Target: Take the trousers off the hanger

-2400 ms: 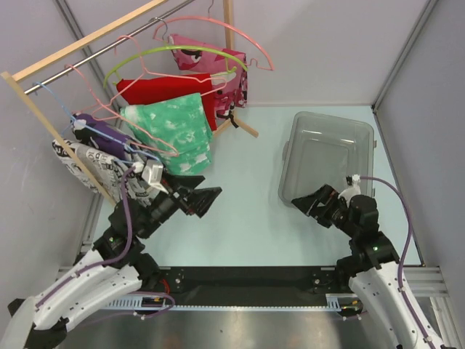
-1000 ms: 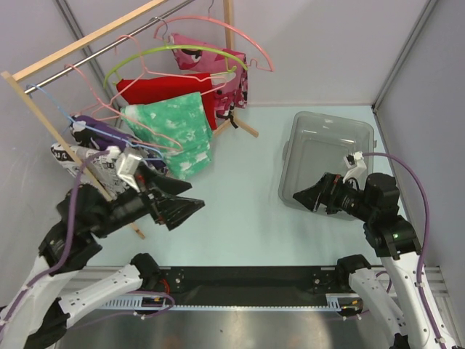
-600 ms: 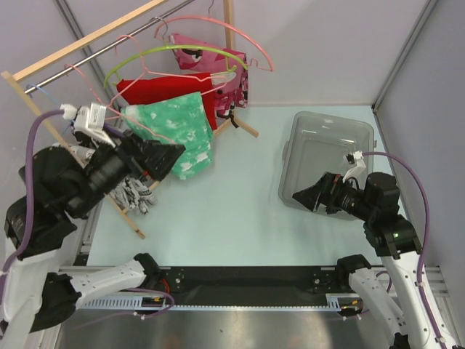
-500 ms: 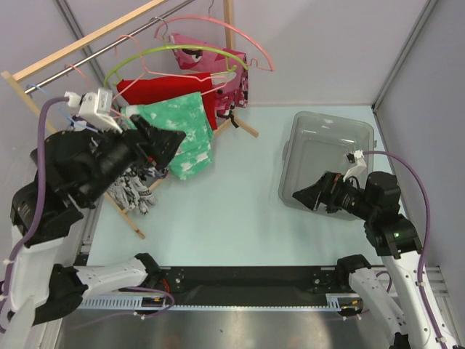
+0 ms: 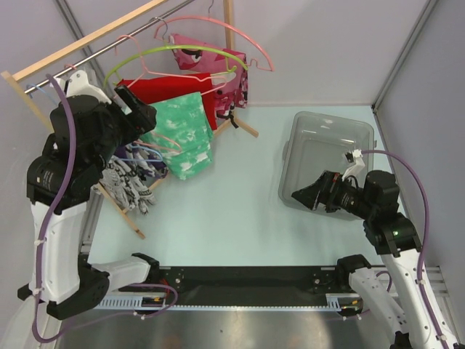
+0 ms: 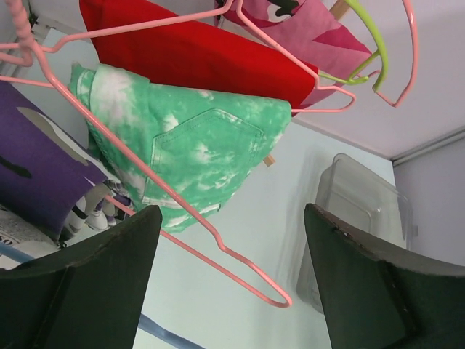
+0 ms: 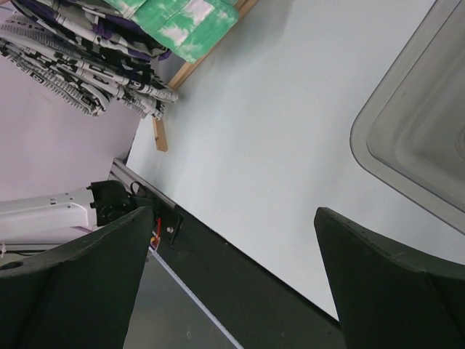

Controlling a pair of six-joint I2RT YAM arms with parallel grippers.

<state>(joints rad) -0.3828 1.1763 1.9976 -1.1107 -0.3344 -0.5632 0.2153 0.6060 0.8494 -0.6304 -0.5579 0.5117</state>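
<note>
Left gripper (image 6: 232,218) nearer, fingers spread, empty; trousers (image 6: 36,174) hang beyond its left finger. Right gripper (image 7: 232,218) spread, well apart.

- The bare tabletop (image 5: 240,203) between the clothes rack and the clear bin (image 5: 327,145) leaves broad room for either arm.
- Ahead of the left gripper (image 6: 232,218), whose jaws stand wide, a pink hanger (image 6: 251,270) slants across the way. The green-and-white garment (image 6: 196,153) hangs just behind it.
- The purple trousers (image 6: 36,174) crowd the left side and a red garment (image 6: 189,58) hangs above.
- The wooden rack post (image 5: 127,218) slants along the table's left edge.
- The right gripper (image 7: 232,214) has clear table below it, with the bin's corner beside it.
</note>
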